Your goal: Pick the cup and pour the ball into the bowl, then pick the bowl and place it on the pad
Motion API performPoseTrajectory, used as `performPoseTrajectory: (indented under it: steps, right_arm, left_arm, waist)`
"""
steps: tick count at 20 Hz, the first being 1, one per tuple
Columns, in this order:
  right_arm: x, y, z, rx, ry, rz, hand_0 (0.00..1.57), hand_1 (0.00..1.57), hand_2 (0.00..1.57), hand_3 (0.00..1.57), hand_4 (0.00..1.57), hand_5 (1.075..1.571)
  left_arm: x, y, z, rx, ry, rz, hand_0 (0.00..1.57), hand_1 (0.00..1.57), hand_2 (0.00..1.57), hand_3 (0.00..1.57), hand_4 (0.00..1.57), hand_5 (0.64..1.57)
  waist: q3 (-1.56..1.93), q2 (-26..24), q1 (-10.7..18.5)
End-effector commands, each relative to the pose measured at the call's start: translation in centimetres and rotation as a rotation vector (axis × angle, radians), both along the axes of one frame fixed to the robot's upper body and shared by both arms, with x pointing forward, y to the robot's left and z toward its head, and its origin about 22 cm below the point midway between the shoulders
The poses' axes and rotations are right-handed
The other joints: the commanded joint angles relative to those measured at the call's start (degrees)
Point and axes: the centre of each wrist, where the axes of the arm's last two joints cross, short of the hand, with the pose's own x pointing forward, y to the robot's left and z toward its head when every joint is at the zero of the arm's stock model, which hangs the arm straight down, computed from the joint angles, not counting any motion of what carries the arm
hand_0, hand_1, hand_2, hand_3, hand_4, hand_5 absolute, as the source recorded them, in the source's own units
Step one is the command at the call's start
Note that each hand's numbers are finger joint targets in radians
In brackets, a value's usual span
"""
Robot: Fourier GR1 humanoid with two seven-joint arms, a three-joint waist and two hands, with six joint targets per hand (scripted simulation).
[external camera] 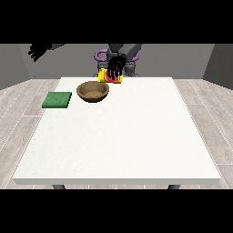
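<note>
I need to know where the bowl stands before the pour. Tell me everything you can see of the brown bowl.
The bowl is brown, round and shallow, with a wood-like look and a thick rim. It stands upright on the white table near the far edge, open side up, and nothing shows inside it. The green pad lies apart at its left; the yellow cup, under a black hand, is just behind it to the right. Nothing touches the bowl but the table.
</note>
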Motion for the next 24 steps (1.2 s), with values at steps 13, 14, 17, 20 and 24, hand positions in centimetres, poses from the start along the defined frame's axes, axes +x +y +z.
performPoseTrajectory:
  steps: [13, 14, 17, 20, 24]
  right_arm:
    - [2.3, 3.1, -2.2, 0.009, 0.046, 0.024, 0.00, 0.00, 0.00, 0.27, 0.69, 1.548]
    - [3.1, 1.5, -0.4, 0.000, 0.020, 0.017, 0.00, 0.00, 0.00, 0.27, 0.69, 1.548]
    - [-0.1, 1.6, -2.8, 0.005, 0.106, 0.008, 0.00, 0.00, 0.00, 0.27, 0.69, 1.548]
    - [-0.6, 0.6, -2.5, 0.009, 0.091, 0.000, 0.00, 0.00, 0.00, 0.17, 0.71, 1.550]
    - [-0.5, 0.9, -2.5, -0.002, 0.105, -0.059, 0.00, 0.00, 0.00, 0.11, 0.74, 1.551]
  left_arm:
    - [-3.1, -6.2, 3.1, 0.525, 0.000, -0.060, 0.17, 0.17, 1.19, 1.57, 1.13, 1.570]
    - [-3.8, -6.8, 3.5, 0.515, -0.007, -0.071, 0.00, 0.00, 1.14, 1.57, 1.12, 1.571]
    - [-3.7, -3.8, 0.5, 0.416, 0.061, -0.042, 0.00, 0.00, 1.10, 1.54, 1.11, 1.571]
    - [-1.1, 0.2, 3.6, 0.179, -0.022, 0.020, 0.75, 0.75, 1.57, 1.54, 1.11, 1.556]
    - [0.4, 5.0, 6.3, -0.256, 0.006, 0.059, 0.95, 0.95, 1.37, 1.08, 1.30, 1.556]
  waist:
    - [-0.12, -2.7, -1.4]
    - [-0.11, -0.8, -1.1]
    - [-0.16, -5.6, 0.0]
    - [-0.24, -6.1, 0.7]
    - [-0.59, -6.2, 5.2]
